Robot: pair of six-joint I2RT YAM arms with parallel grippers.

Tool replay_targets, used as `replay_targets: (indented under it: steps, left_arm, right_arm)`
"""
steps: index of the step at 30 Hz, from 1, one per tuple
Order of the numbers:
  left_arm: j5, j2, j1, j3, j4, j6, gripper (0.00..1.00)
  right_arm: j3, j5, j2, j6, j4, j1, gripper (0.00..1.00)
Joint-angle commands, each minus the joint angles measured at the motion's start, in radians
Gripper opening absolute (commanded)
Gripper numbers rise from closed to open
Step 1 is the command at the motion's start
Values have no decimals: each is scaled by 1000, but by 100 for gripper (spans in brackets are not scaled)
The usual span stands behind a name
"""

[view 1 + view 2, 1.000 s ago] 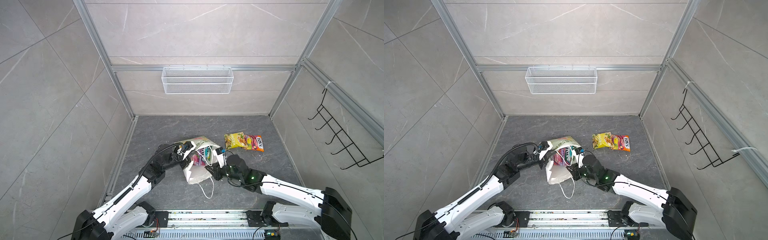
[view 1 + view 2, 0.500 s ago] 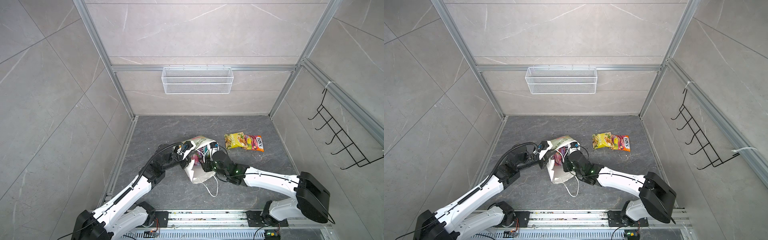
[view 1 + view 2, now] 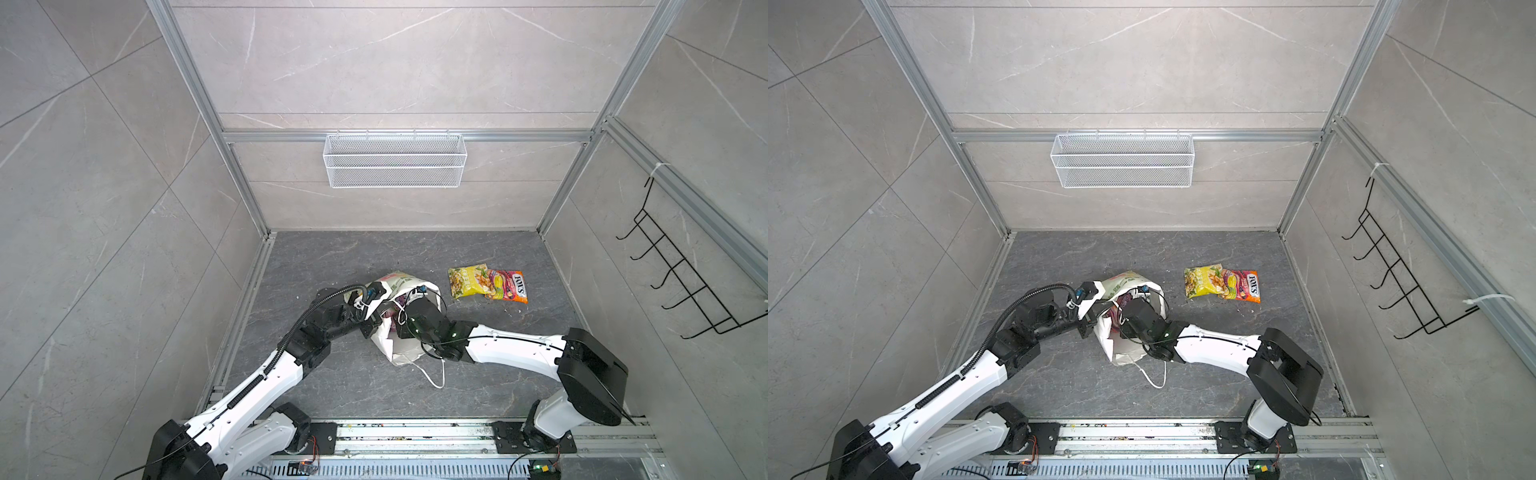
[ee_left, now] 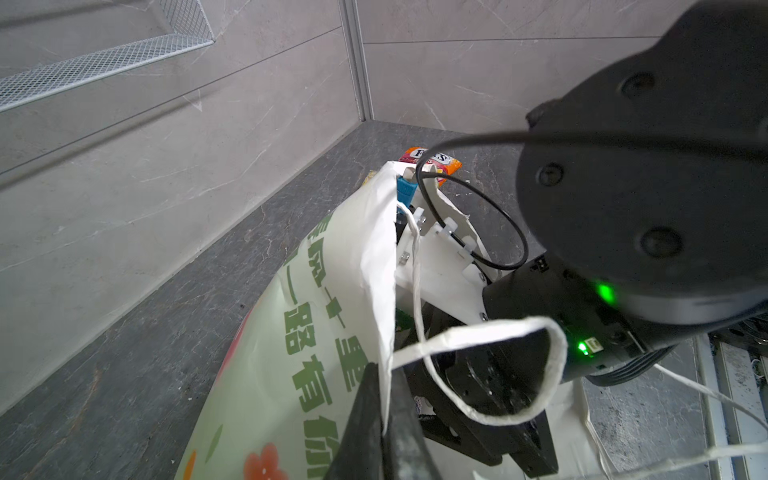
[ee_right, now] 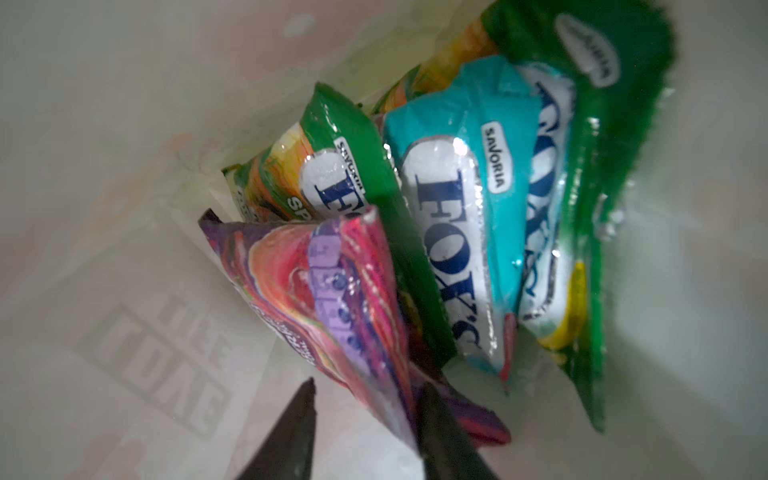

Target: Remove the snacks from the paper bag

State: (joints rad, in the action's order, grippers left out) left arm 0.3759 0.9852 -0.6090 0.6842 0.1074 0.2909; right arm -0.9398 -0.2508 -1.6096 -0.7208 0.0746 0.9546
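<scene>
Paper bag (image 4: 316, 332) (white, pale-green flower print, green lettering) has its rim clamped in the left gripper (image 4: 384, 374). Inside it, glossy green, teal and purple snacks (image 5: 457, 208) crowd just ahead of the right gripper (image 5: 368, 384), whose parted jaws straddle the purple packet (image 5: 332, 291)'s corner.

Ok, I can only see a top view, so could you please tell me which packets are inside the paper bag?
Observer: The right wrist view shows a purple packet, a teal packet and green packets in there.
Operator: Thank you. Has anything been gripped yet?
Observer: Not yet; the right hand is open, with the purple packet's corner between its fingers.
Operator: And what about the left side?
Observer: The left wrist view shows the left hand shut on the paper bag rim.
</scene>
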Motion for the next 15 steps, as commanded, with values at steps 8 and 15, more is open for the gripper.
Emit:
replay_targets:
  steps: [8, 15]
  left_arm:
    - [22, -16, -9, 42, 64, 0, 0]
    - [3, -3, -8, 35, 71, 1, 0]
  right_arm:
    - [-30, 26, 40, 36, 11, 3, 7]
    - [4, 69, 147, 85, -18, 5, 0]
